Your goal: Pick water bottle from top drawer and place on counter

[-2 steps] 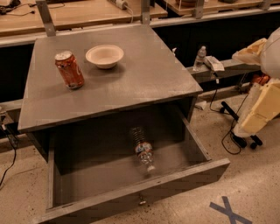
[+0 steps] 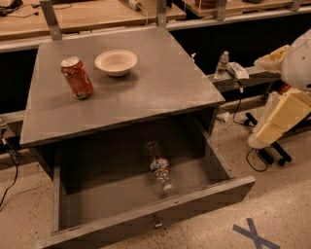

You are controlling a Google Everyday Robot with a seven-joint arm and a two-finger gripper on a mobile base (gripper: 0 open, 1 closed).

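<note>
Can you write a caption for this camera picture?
Clear ribbed plastic water bottle lies in open grey wooden top drawer; gripper hangs right of grey counter.

A robotics lab or test workspace is indicated. Tan workbenches (image 2: 97,14) on metal posts are seen far left of the jaws, behind the counter (image 2: 146,82). Cables (image 2: 235,104) are trailed over the speckled floor (image 2: 286,204). A blue tape cross (image 2: 255,234) is stuck below the gripper (image 2: 265,133), held at the right edge.
</note>
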